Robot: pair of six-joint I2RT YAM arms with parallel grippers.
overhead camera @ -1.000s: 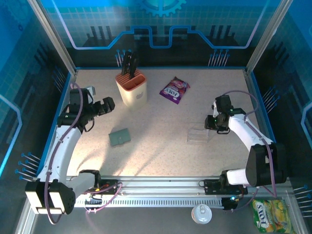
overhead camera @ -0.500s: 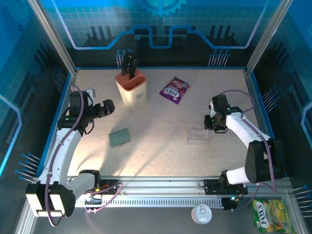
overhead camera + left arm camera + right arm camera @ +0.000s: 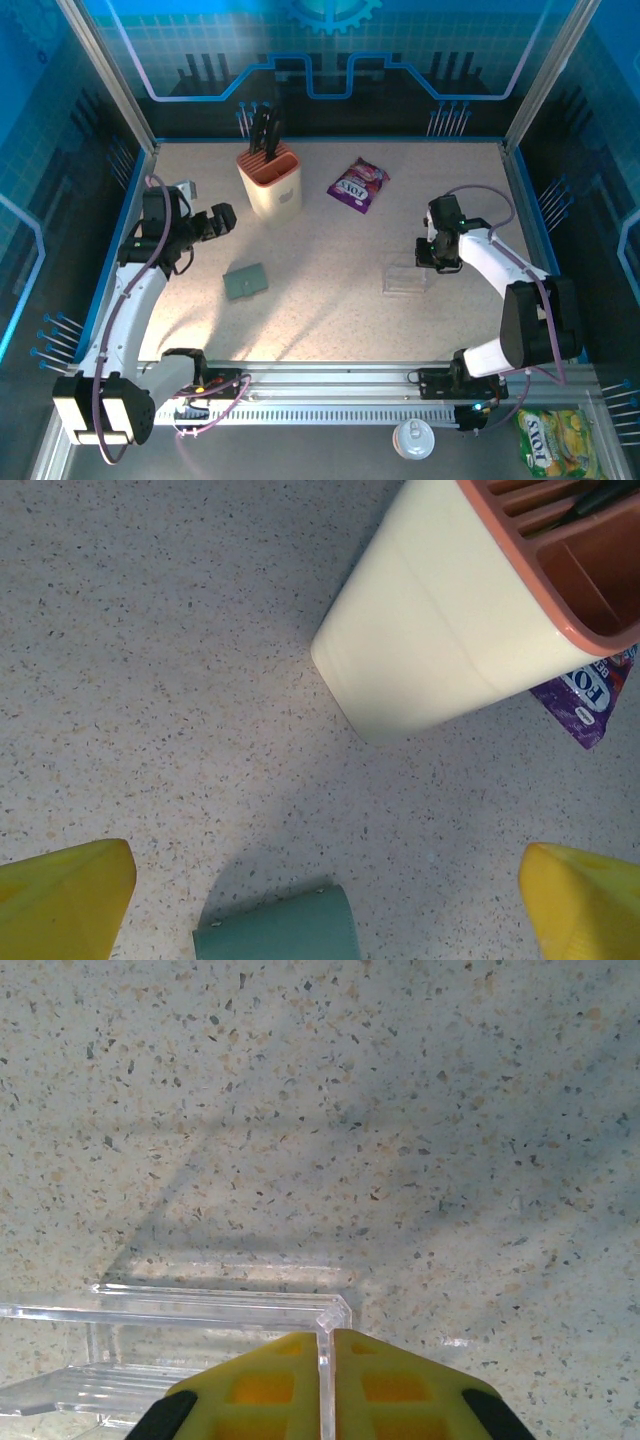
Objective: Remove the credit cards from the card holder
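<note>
Seen from above, the left pincer (image 3: pixel 222 218) hangs over the speckled table (image 3: pixel 330 310) with its fingers spread wide apart and nothing between them. The card holder (image 3: pixel 246 282), a flat grey-green case, lies closed on the table near this pincer, a little nearer the arm bases and apart from it. A beige and orange knife block (image 3: pixel 270 182) stands just beyond the pincer. A purple snack packet (image 3: pixel 358 184) lies further off past the block. The right pincer (image 3: pixel 422 266) sits low at the far edge of a clear plastic tray (image 3: pixel 403 281), well apart from the card holder.

In the left wrist view, two yellow fingertips (image 3: pixel 65 900) stand wide apart at the bottom corners. The card holder's edge lies on the table between them, and the knife block stands ahead.

In the right wrist view, the right pincer's yellow fingertips (image 3: pixel 270 1380) are pressed together, clamped on a thin upright wall of the clear plastic tray.
</note>
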